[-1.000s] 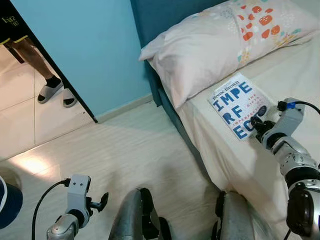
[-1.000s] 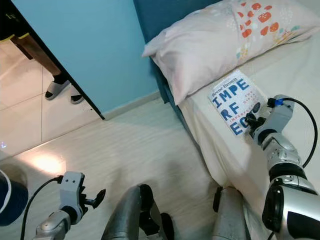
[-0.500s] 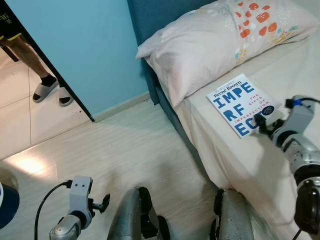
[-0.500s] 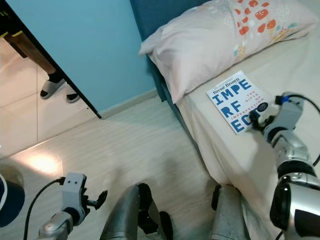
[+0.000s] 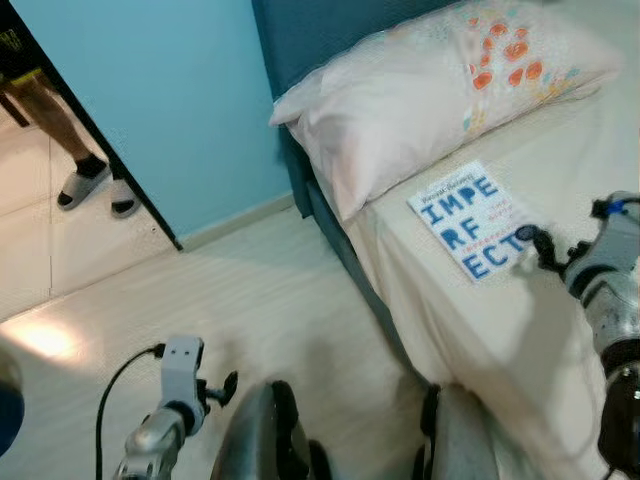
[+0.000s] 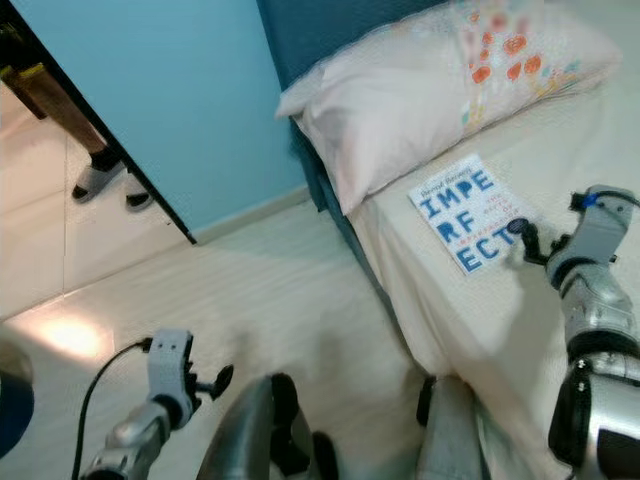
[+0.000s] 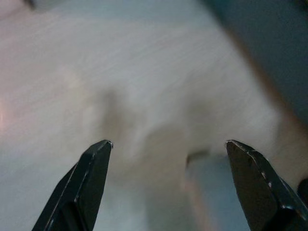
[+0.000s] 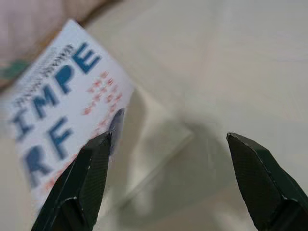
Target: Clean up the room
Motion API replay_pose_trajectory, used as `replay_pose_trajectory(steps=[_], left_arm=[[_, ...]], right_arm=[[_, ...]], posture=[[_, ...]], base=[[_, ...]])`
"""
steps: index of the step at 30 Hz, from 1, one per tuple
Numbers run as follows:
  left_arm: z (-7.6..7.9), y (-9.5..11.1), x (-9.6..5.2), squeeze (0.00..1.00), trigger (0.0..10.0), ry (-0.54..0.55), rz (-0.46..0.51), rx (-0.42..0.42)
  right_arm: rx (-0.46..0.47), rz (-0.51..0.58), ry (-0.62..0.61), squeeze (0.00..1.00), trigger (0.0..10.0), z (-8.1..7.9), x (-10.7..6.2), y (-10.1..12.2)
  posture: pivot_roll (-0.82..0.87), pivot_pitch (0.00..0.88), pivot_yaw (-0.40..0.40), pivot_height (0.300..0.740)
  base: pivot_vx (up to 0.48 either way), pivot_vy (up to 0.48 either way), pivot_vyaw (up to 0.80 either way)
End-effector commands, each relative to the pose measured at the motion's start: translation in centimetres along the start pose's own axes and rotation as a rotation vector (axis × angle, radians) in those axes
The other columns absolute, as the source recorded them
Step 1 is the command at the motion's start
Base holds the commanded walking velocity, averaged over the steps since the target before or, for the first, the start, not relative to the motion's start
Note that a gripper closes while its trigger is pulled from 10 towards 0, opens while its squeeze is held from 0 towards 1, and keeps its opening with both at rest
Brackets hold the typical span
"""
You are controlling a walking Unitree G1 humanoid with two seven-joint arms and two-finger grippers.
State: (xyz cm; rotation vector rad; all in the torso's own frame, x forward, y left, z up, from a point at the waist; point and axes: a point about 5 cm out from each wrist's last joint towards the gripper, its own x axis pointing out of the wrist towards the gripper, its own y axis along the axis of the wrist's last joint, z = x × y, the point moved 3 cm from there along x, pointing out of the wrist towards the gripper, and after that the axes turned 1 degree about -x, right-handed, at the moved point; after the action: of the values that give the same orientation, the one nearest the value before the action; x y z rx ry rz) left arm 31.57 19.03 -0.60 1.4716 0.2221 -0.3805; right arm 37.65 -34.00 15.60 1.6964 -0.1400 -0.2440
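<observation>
A white book (image 5: 470,224) with big blue letters lies flat on the bed (image 5: 500,330), just below a pale pink pillow (image 5: 420,95). My right gripper (image 5: 540,247) hovers open at the book's near right corner, its fingers (image 8: 91,178) straddling that corner in the right wrist view, where the book (image 8: 53,125) lies under one finger. My left gripper (image 5: 222,386) hangs low over the pale wood floor (image 5: 230,300), open with nothing between its fingers (image 7: 86,187).
A teal headboard (image 5: 320,30) and a light blue wall (image 5: 150,90) stand behind the bed. A person's legs in grey slippers (image 5: 90,185) stand in the doorway at the left. My own legs (image 5: 260,440) show at the bottom.
The view has shifted a little. My right gripper has drawn back off the book's cover to its right corner. My left arm has swung slightly to the right.
</observation>
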Motion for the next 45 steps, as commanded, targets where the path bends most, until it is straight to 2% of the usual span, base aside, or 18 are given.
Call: replay_pose_trajectory(steps=[1,2,4,5,6,8,11,13,15,17,19,27,29,31,37,40,42,45], left_arm=[[-1.8,-0.6,-0.3,0.0,10.0,0.088,-0.05,-0.035],[-1.8,-0.6,-0.3,0.0,10.0,0.088,-0.05,-0.035],[-3.3,0.8,0.1,0.0,10.0,0.158,-0.042,-0.057],[-3.3,0.8,0.1,0.0,10.0,0.158,-0.042,-0.057],[-3.7,1.1,0.2,0.0,10.0,0.18,-0.049,-0.059],[-3.7,1.1,0.2,0.0,10.0,0.18,-0.049,-0.059],[-3.5,2.0,0.6,0.0,10.0,0.188,0.0,-0.093],[-3.5,2.0,0.6,0.0,10.0,0.188,0.0,-0.093],[-2.9,1.3,0.6,0.0,10.0,0.186,-0.021,-0.108],[-2.6,0.4,0.5,0.0,10.0,0.197,-0.053,-0.131],[-2.5,0.2,0.4,0.0,10.0,0.201,-0.062,-0.138],[-2.2,-4.1,-1.1,0.0,10.0,0.218,-0.217,-0.107],[-2.7,-6.2,-2.3,0.0,10.0,0.246,-0.29,-0.111],[-2.7,-6.2,-2.3,0.0,10.0,0.246,-0.29,-0.111],[-3.3,-9.3,-4.4,0.0,10.0,0.292,-0.401,-0.123],[-3.6,-12.1,-6.5,0.0,10.0,0.327,-0.504,-0.127],[-3.6,-12.5,-6.9,0.0,10.0,0.332,-0.517,-0.131],[-3.3,-13.2,-7.3,0.0,10.0,0.325,-0.544,-0.125]], right_arm=[[0.055,0.014,0.063,0.0,10.0,-1.4,-0.4,-1.7],[0.055,0.014,0.063,0.0,10.0,-1.4,-0.4,-1.7],[0.086,0.005,0.166,0.0,10.0,-4.9,-1.0,-4.1],[0.086,0.005,0.166,0.0,10.0,-4.9,-1.0,-4.1],[0.092,-0.002,0.193,0.0,10.0,-6.1,-1.3,-4.8],[0.092,-0.002,0.193,0.0,10.0,-6.1,-1.3,-4.8],[0.094,-0.065,0.284,0.0,10.0,-10.1,-1.8,-7.4],[0.094,-0.065,0.284,0.0,10.0,-10.1,-1.8,-7.4],[0.091,-0.085,0.324,0.0,10.0,-11.6,-2.0,-8.0],[0.084,-0.088,0.341,0.0,10.0,-12.1,-2.1,-8.1],[0.082,-0.088,0.342,0.0,10.0,-12.1,-2.1,-8.1],[0.077,-0.109,0.315,0.0,10.0,-11.6,-2.4,-8.7],[0.075,-0.137,0.291,0.0,10.0,-11.0,-2.7,-9.7],[0.075,-0.137,0.291,0.0,10.0,-11.0,-2.7,-9.7],[0.061,-0.199,0.245,0.0,10.0,-9.6,-3.5,-11.6],[0.02,-0.34,0.166,0.0,10.0,-7.1,-5.6,-15.5],[0.012,-0.375,0.149,0.0,10.0,-6.6,-6.2,-16.4],[-0.02,-0.532,0.075,0.0,10.0,-4.6,-9.2,-20.3]], posture=[[-0.06,0.107,0.094,0.576],[-0.06,0.107,0.094,0.576],[-0.07,0.084,0.086,0.586],[-0.07,0.084,0.086,0.586],[-0.07,0.081,0.086,0.591],[-0.07,0.081,0.086,0.591],[-0.07,0.048,0.073,0.605],[-0.07,0.048,0.073,0.605],[-0.08,0.039,0.069,0.615],[-0.08,0.03,0.066,0.625],[-0.08,0.03,0.066,0.629],[-0.09,0.016,0.069,0.654],[-0.1,0.01,0.072,0.663],[-0.1,0.01,0.072,0.663],[-0.1,0.004,0.076,0.678],[-0.11,0.002,0.075,0.692],[-0.11,0.002,0.075,0.697],[-0.11,0.001,0.073,0.712]], base=[[0.0,0.0,0.0],[0.0,0.0,0.0],[-0.161,0.0,0.0],[-0.322,0.0,0.0],[-0.322,0.0,0.0],[-0.322,0.0,0.0],[-0.16,0.0,0.0],[0.0,0.0,0.0],[0.0,0.0,0.0],[0.0,0.0,0.0],[0.0,0.0,0.0],[0.0,0.0,0.0],[0.0,0.0,0.0],[0.0,0.0,0.0],[0.0,0.0,0.0],[0.0,0.0,0.0],[0.0,0.0,0.0],[0.0,0.0,0.0]])
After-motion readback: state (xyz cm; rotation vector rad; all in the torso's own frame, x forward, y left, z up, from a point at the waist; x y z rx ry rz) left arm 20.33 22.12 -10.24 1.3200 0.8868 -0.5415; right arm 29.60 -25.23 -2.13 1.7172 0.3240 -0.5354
